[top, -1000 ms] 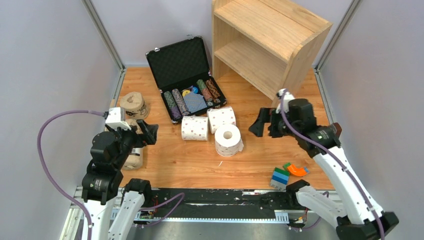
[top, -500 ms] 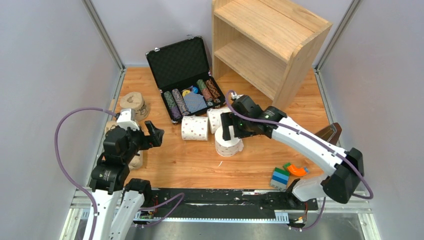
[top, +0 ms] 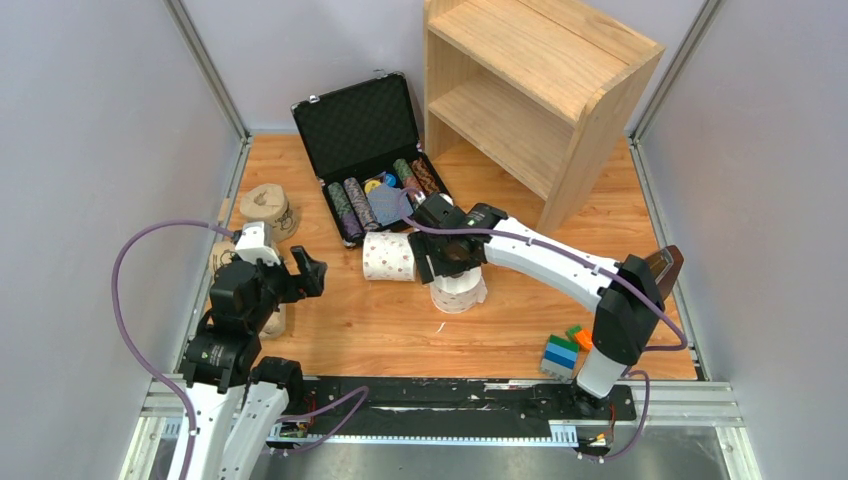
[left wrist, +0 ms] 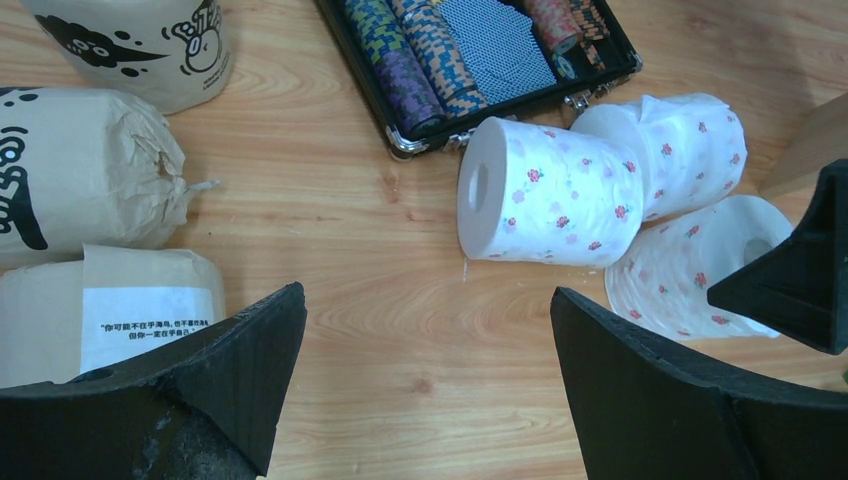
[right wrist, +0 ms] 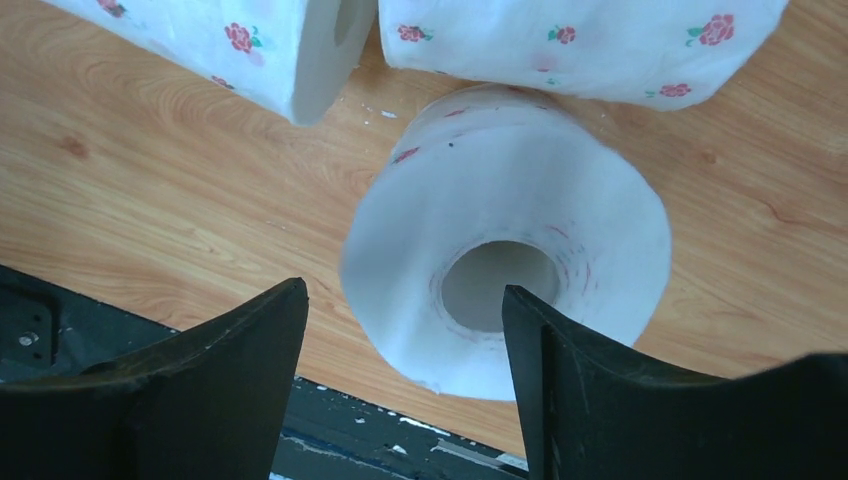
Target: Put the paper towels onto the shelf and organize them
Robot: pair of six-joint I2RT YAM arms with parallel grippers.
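Note:
The light-wood shelf stands at the back right, its boards bare. Three white dotted paper towel rolls sit mid-table: one lying, one lying behind it and mostly under the right arm from above, one upright. My right gripper is open just above the upright roll. Three tan rolls lie at the left, one with a white label. My left gripper is open and empty over bare wood between the tan and white rolls.
An open black case with striped chip rows and cards lies behind the white rolls. Blue, green and orange toy blocks sit at the front right. A dark object is at the right edge. Grey walls enclose the table.
My right arm swung left from beside the shelf to over the white rolls, its gripper now above the upright one. My left gripper moved slightly lower.

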